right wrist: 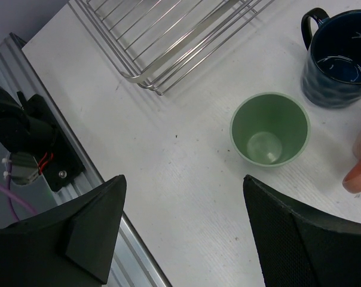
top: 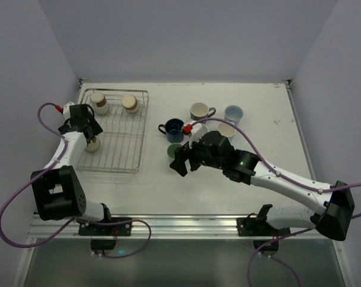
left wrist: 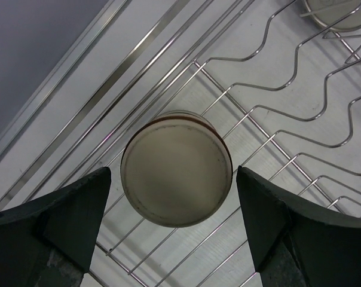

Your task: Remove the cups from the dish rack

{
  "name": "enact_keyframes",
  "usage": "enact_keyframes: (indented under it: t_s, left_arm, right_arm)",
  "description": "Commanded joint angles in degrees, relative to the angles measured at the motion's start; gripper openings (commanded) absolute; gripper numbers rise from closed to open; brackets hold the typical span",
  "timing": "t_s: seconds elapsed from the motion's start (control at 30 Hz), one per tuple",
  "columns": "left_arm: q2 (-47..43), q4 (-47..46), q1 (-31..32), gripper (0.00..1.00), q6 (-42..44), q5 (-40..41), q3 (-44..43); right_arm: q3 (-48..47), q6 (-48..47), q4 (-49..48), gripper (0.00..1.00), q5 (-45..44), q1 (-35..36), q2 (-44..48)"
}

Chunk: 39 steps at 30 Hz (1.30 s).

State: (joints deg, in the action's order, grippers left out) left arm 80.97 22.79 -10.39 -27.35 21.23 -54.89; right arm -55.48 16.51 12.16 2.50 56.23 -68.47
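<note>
The silver wire dish rack (top: 142, 131) lies at the left. It holds three upside-down beige-and-brown cups: two at the back (top: 98, 101) (top: 130, 103) and one at the left (top: 93, 145). My left gripper (top: 91, 138) is open above that left cup (left wrist: 176, 176), with a finger on each side of it and not touching. On the table stand a navy mug (top: 173, 128), a grey-green mug (top: 199, 111), a light blue cup (top: 232, 113), a cream cup (top: 226, 130) and a mint green cup (right wrist: 270, 128). A salmon-pink cup (right wrist: 360, 161) shows at the edge. My right gripper (right wrist: 185, 185) is open and empty over bare table beside the mint cup.
The rack's corner (right wrist: 168, 36) lies left of my right gripper. The metal rail (top: 168, 222) and arm bases run along the table's near edge. White walls enclose the back and sides. A back cup's rim (left wrist: 339, 15) shows in the left wrist view.
</note>
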Motion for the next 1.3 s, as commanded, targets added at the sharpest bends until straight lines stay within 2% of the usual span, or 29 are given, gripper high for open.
enact_keyframes:
  t_s: [0.0, 0.07, 0.1, 0.17, 0.2, 0.3, 0.6, 0.7, 0.77, 0.8, 0.87, 0.93, 1.0, 1.1, 1.17, 1.27]
  left_arm:
    - [1.82, -2.83, -0.68, 0.88, 1.25, 0.21, -3.9]
    - [3.13, -2.92, -0.77, 0.8, 1.43, 0.82, -4.52]
    - [3.58, -3.01, -0.77, 0.67, 1.43, 0.83, -4.96]
    - [4.2, -2.84, -0.94, 0.51, 1.34, 0.3, -5.31]
    - [4.02, -2.49, -0.86, 0.36, 1.16, -0.05, -5.22]
    - [1.39, -2.57, -0.86, 0.23, 0.9, -4.42, -4.08]
    - [-16.7, -2.83, -0.77, 0.15, 0.46, -19.28, 3.73]
    - [-23.03, -4.58, -0.86, 0.13, -1.21, -28.68, 6.99]
    - [-27.17, -7.21, -0.77, 0.12, -3.92, -39.3, 9.35]
    - [-28.22, -11.84, -0.51, 0.12, -5.24, -47.78, 12.41]
    - [-30.34, -16.26, 0.02, 0.12, -10.42, -55.3, 16.46]
    - [-32.44, -25.38, 2.73, 0.1, -16.2, -61.98, 18.93]
    - [-33.76, -33.19, 5.46, 0.09, -19.74, -64.03, 21.92]
    - [-35.35, -41.9, 13.78, 0.08, -27.72, -65.87, 24.48]
    - [-35.88, -48.93, 15.83, 0.07, -31.34, -67.02, 26.67]
    - [-37.37, -52.22, 18.12, 0.07, -34.43, -67.2, 28.26]
  right_arm:
    - [-0.15, 0.45, -2.23, 0.82, 0.4, 0.02, 0.62]
    - [-0.15, 0.62, -2.23, 0.82, -0.04, 0.02, 0.7]
    - [-0.06, 0.71, -2.23, 0.82, -0.39, -0.06, 0.79]
    - [0.02, 0.63, -2.23, 0.81, -0.92, 0.02, 1.05]
    - [0.11, 0.63, -2.23, 0.81, -1.36, -0.06, 1.23]
    - [0.29, 0.8, -2.41, 0.81, -1.53, 0.02, 1.76]
    - [2.04, 5.28, -7.94, 0.81, -2.41, 0.02, 3.95]
    - [3.27, 8.88, -11.54, 0.81, -2.41, -0.06, 5.27]
    - [6.69, 13.51, -17.59, 0.81, -2.41, 0.02, 7.11]
    - [8.71, 15.2, -24.31, 0.81, -2.41, -0.06, 9.56]
    - [13.11, 20.12, -29.63, 0.8, -2.41, -0.06, 11.07]
    - [15.22, 22.41, -35.33, 0.8, -2.24, 0.02, 11.16]
    - [15.58, 24.18, -37.29, 0.8, -2.33, 0.02, 10.46]
    - [15.67, 25.58, -39.58, 0.79, -5.3, 0.02, 9.14]
    - [16.28, 25.85, -40.9, 0.78, -7.51, -0.24, 9.05]
    - [15.85, 27.51, -41.17, 0.78, -6.47, -1.91, 8.53]
